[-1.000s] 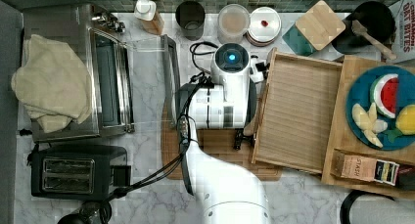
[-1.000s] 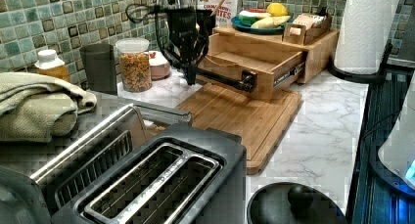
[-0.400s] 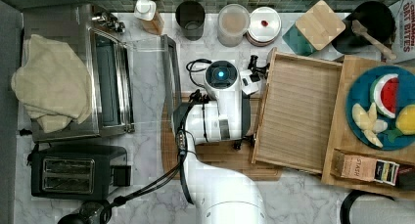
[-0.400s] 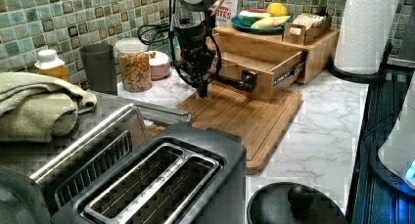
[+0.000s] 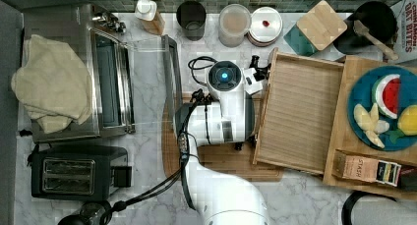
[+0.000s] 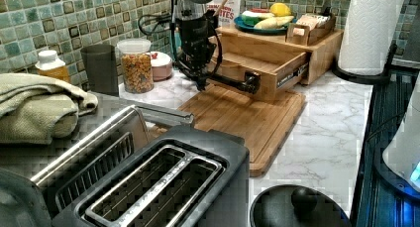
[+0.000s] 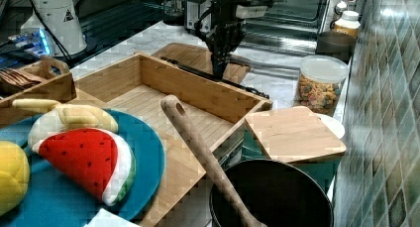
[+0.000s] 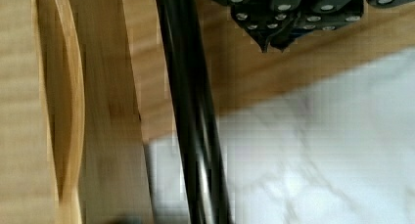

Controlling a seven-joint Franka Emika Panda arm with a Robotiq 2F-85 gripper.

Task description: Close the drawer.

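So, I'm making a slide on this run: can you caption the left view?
Robot arm's pincer poised at the black handle of the open drawer, above a bamboo cutting board.

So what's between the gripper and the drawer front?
The drawer's black handle bar in the left view; the gripper hangs just outside it.

A: Where's our arm (image 5: pixel 223 117) rn?

B: In the top view we reach up from the bottom edge, wrist w/ blue light at the far end. Gripper (image 6: pixel 201 83) points straight down in the left view.

A: Fingers?

B: Wrist view shows our fingertips (image 8: pixel 270 38) pressed together, nothing btwn them. Right view: gripper (image 7: pixel 218 71) vertical too.
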